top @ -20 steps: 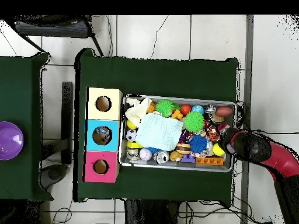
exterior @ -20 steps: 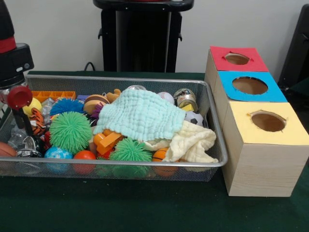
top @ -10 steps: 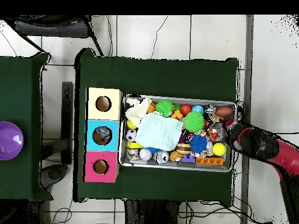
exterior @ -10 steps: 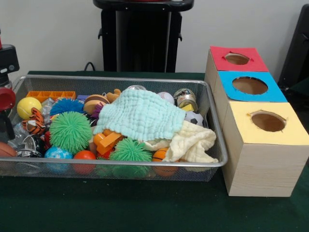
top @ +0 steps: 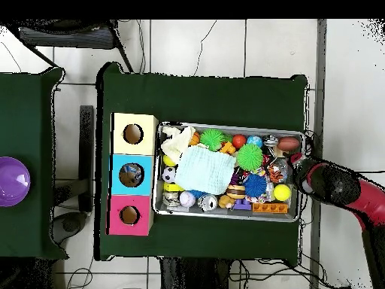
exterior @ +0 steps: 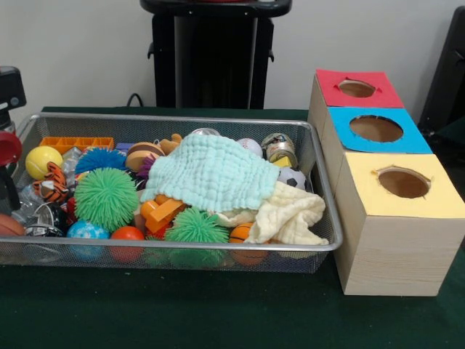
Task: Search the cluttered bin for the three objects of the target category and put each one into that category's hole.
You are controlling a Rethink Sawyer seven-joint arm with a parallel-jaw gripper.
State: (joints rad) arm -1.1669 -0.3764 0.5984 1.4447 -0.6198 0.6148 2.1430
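A wire mesh bin (exterior: 182, 246) (top: 225, 126) holds a jumble of toys. A mint cloth (exterior: 214, 171) (top: 203, 169) lies over the middle, with a cream cloth (exterior: 290, 214) (top: 177, 139) beside it. Round them are two green spiky balls (exterior: 106, 196) (exterior: 195, 227), a blue spiky ball (exterior: 100, 160), a yellow ball (exterior: 42, 160) (top: 282, 193), orange blocks (exterior: 161, 212), a soccer ball (exterior: 292, 178) and a jar (exterior: 279, 147). Three wooden boxes with holes stand in a row: yellow (exterior: 436, 196), blue (exterior: 414, 134), red (exterior: 389, 91). My gripper (exterior: 7, 189) (top: 295, 162) hangs at the bin's end farthest from the boxes, mostly cut off.
The arm (top: 334, 187) reaches in from beyond that end of the bin. A purple bowl (top: 11, 181) sits on a separate side table past the boxes. Dark green cloth (exterior: 218, 313) covers the table in front of the bin.
The gripper has drawn back out of the bin's end toward the edge of the front view, uncovering the yellow ball. In the last half second it barely moved.
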